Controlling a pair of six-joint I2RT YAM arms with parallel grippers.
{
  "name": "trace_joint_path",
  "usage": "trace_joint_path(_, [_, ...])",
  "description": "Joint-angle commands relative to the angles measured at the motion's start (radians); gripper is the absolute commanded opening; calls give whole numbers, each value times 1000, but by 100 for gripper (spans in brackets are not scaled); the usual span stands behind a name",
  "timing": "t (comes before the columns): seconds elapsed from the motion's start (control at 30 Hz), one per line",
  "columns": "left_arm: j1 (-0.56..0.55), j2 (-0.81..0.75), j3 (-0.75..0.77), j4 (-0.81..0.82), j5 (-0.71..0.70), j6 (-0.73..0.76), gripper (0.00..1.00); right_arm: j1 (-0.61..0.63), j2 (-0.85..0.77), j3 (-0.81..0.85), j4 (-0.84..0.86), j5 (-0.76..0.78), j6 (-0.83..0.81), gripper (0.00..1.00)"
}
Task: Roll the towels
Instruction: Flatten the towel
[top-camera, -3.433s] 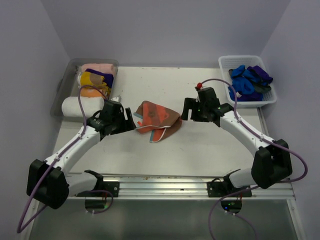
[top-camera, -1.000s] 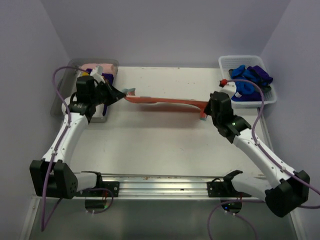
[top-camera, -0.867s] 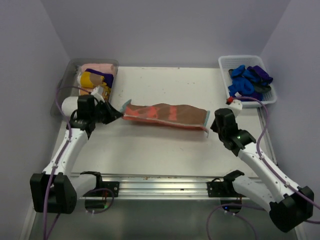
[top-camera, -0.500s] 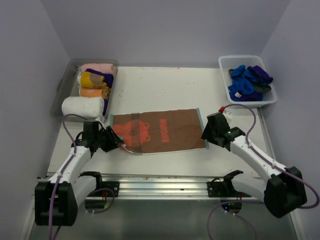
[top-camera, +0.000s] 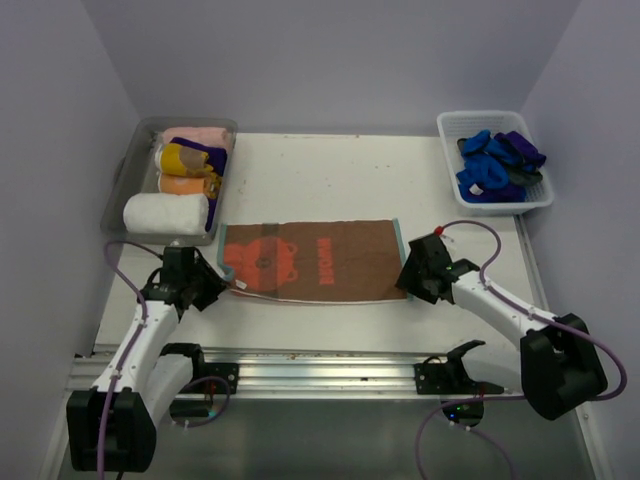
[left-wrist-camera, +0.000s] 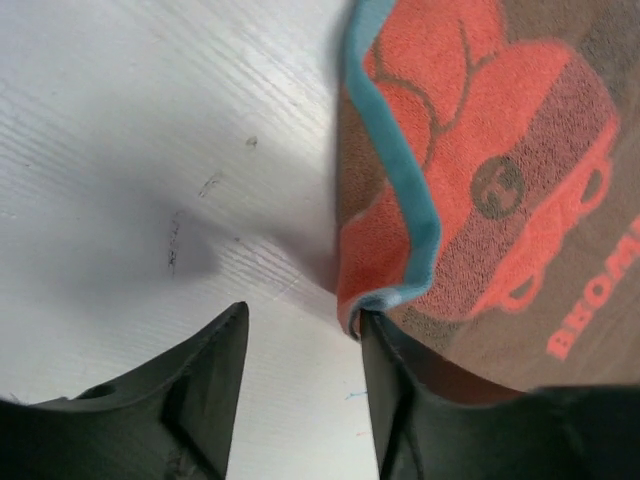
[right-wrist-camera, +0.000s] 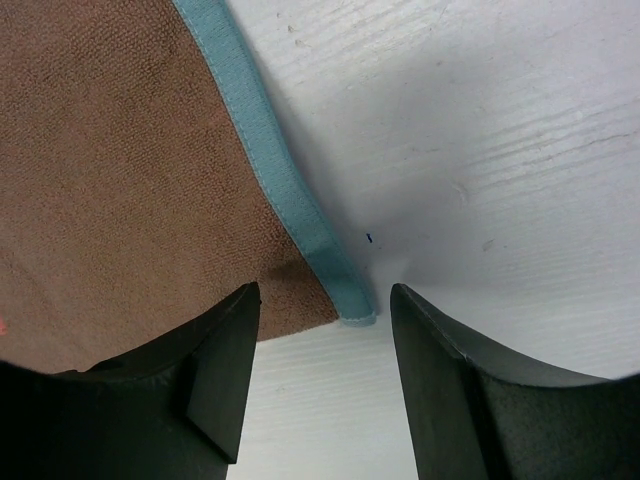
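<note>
Our rust-brown towel (top-camera: 320, 262) lies flat; left pincer (left-wrist-camera: 300, 325) and right pincer (right-wrist-camera: 322, 295) gape open at its near corners. Next we'd likely grip one end and roll.

Lab cell; bare lilac walls (top-camera: 330, 60); arms (top-camera: 140, 340) on metal rail (top-camera: 330, 375)

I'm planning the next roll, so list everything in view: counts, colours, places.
Spread towel: 1, brown with orange print and teal edging, flat on the table, near middle.
Pink towel, mustard towel, purple towel, orange towel, white towel: 1 each, in the tray, white nearest.
Tray: 1, clear grey, far left.
Blue towels, purple towels: several, uncounted, piled in the basket.
Basket: 1, white slotted, far right.
Table: 1, white.
Left hand: 1, black, open, at the spread towel's near left corner.
Right hand: 1, black, open, at its near right corner.
</note>
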Motion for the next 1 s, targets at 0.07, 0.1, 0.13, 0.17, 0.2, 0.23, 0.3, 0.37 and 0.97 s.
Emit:
trace_joint_path(0.07, [4,14,8,-16,-31,-44,59,3,12,3,47,-7,16,59])
trace_joint_path(0.1, [4,-2,7,-20,-35,-47,61,2,11,3,47,-7,14,59])
trace_joint_path(0.13, [4,-13,7,-20,-37,-52,67,2,9,3,47,-7,13,59])
trace_joint_path(0.17, [4,-27,11,-27,-47,-58,70,2,8,1,47,-9,13,59])
trace_joint_path(0.2, [4,-62,11,-37,-53,-62,73,2,6,-3,47,-9,13,59])
trace_joint_path(0.23, [4,-84,12,-45,-60,-76,74,2,1,-5,48,-7,11,59])
trace_joint_path(0.3, [4,-169,14,-54,-95,-88,74,2,-2,-6,47,-7,10,59])
trace_joint_path(0.37, [4,-237,11,-68,-141,-122,59,2,-5,-8,47,-9,8,59])
trace_joint_path(0.97, [2,-33,-49,-28,-162,-133,58,2,-15,-14,50,-12,5,59])
